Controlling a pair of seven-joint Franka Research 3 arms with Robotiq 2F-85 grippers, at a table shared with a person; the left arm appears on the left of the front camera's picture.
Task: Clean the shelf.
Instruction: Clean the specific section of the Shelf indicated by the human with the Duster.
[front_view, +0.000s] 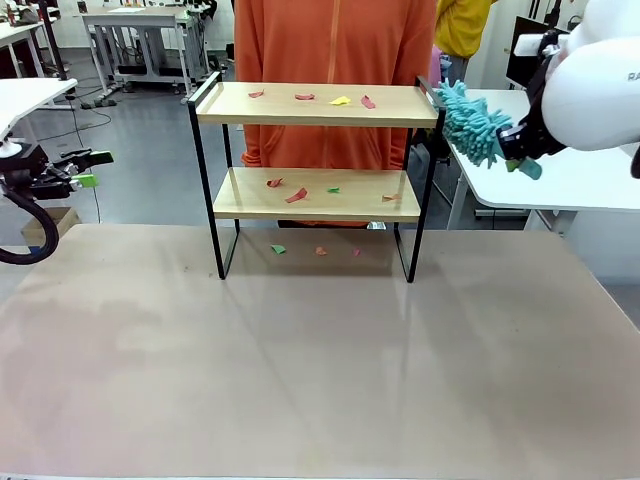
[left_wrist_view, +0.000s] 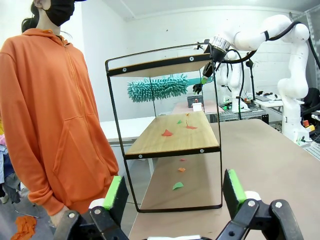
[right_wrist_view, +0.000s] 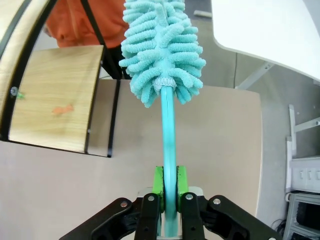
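Observation:
The shelf (front_view: 400, 105) stands at the far middle of the table, with small red, yellow and green paper scraps (front_view: 304, 97) on both wooden boards and on the table under it. My right gripper (front_view: 520, 150) is shut on the handle of a teal fluffy duster (front_view: 470, 122), whose head is level with the gap between the two boards, just off the shelf's right end rail. The right wrist view shows the green pads (right_wrist_view: 158, 182) clamping the duster handle (right_wrist_view: 167, 125) beside the shelf. My left gripper (front_view: 85, 168) hangs open at the far left, holding nothing, its fingers (left_wrist_view: 114, 192) pointed at the shelf (left_wrist_view: 165, 140).
A person in an orange hoodie (front_view: 335, 40) stands right behind the shelf. A white side table (front_view: 570, 180) is at the right, under my right arm. The brown tabletop (front_view: 320, 370) spreads out in front of the shelf.

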